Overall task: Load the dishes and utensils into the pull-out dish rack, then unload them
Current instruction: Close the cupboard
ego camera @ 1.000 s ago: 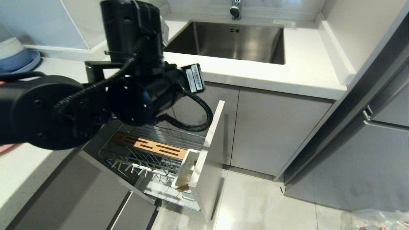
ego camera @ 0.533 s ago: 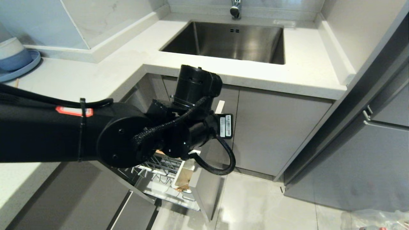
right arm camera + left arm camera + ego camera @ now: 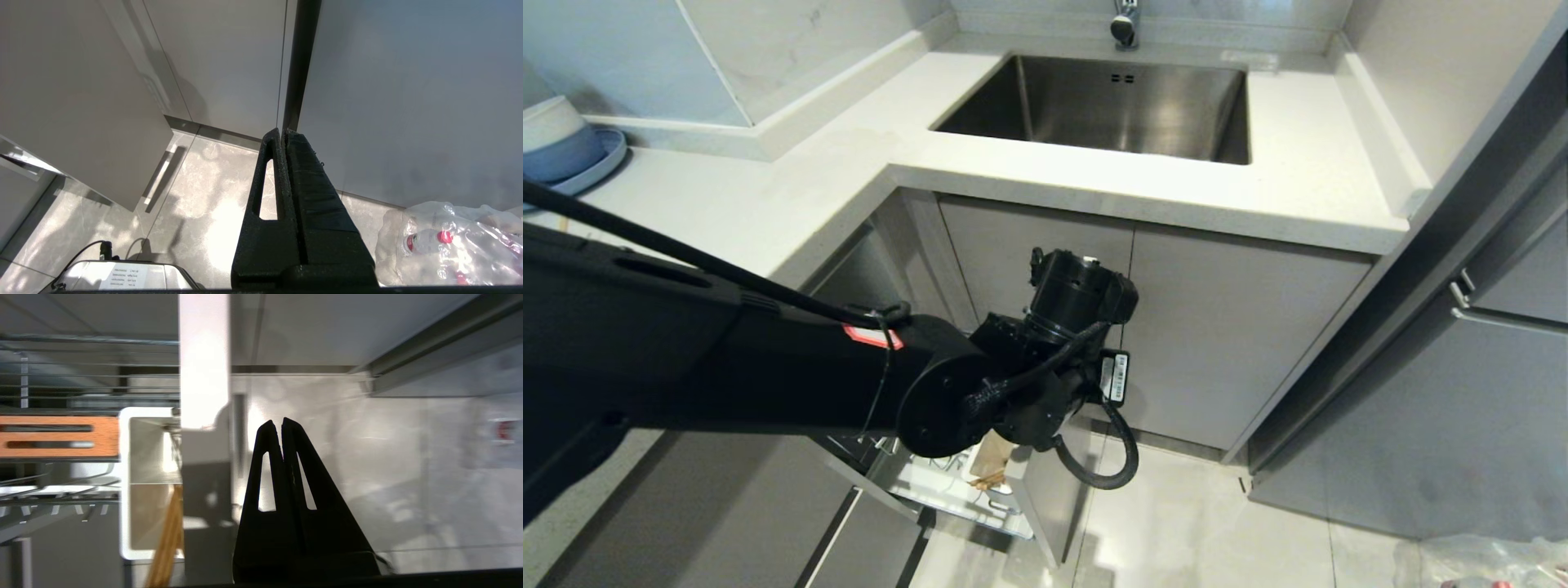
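I'm hovering the left gripper (image 3: pixel 279 421) just outside the pull-out dish rack (image 3: pixel 49 392), by its cabinet front (image 3: pixel 203 359), jaws pressed together, holding nothing. Chopsticks (image 3: pixel 166 539) are sitting in its white cup (image 3: pixel 124 490). The right gripper (image 3: pixel 283 131) is hanging parked, closed and empty.

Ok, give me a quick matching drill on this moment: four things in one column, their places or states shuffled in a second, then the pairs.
Things:
1. thin light wooden chopsticks
2. left gripper
3. blue plate with stacked bowls
4. right gripper

Places or states:
A. on the white countertop, far left
B. shut, hanging over the pale floor by a clear plastic bag
C. standing in the white plastic utensil cup
D. shut, empty, outside the grey rack front

Pairs: 1-C, 2-D, 3-A, 4-B
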Robot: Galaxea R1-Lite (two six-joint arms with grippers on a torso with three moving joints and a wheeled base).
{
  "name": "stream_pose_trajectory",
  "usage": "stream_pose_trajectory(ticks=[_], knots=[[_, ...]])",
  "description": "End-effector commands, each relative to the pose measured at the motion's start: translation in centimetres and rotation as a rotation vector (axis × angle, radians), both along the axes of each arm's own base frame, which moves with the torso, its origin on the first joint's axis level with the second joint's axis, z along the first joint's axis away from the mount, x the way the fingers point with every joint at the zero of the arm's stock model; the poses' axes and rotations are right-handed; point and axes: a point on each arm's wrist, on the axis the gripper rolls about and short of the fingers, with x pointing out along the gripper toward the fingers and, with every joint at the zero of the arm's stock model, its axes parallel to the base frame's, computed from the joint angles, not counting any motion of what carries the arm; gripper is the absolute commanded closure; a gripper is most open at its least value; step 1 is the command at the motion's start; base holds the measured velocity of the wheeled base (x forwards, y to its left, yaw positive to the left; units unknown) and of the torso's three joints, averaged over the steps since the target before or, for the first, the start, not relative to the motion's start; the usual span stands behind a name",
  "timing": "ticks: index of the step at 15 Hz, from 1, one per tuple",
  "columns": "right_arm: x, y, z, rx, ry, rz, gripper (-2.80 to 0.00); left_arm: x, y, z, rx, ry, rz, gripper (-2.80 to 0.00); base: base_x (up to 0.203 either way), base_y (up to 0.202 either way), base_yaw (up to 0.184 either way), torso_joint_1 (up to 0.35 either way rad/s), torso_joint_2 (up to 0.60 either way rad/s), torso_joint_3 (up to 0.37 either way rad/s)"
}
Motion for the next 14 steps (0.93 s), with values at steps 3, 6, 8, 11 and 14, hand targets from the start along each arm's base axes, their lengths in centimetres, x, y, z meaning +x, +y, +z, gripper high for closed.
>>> stream_pose_trajectory(ticks=[3, 6, 8, 11, 14], knots=[[0.0, 0.0, 0.0, 0.001, 0.000, 0.001, 0.00, 0.7, -0.5, -1.7, 0.062, -0.002, 0.047, 0.00, 0.000, 0.000, 0.000, 0.000, 0.00, 0.000], [0.0, 0.0, 0.0, 0.001, 0.000, 0.001, 0.00, 0.9, -0.3, -1.5, 0.093, -0.033, 0.094, 0.00, 0.000, 0.000, 0.000, 0.000, 0.00, 0.000], [0.0, 0.0, 0.0, 0.000, 0.000, 0.001, 0.00, 1.2, 0.0, -1.7, 0.146, -0.062, 0.145, 0.00, 0.000, 0.000, 0.000, 0.000, 0.00, 0.000], [0.0, 0.0, 0.0, 0.000, 0.000, 0.000, 0.00, 1.8, 0.5, -1.5, 0.174, -0.079, 0.185, 0.00, 0.000, 0.000, 0.000, 0.000, 0.00, 0.000], [0.0, 0.0, 0.0, -0.001, 0.000, 0.001, 0.00, 2.7, 1.4, -1.4, 0.200, -0.092, 0.232, 0.00, 0.000, 0.000, 0.000, 0.000, 0.00, 0.000]])
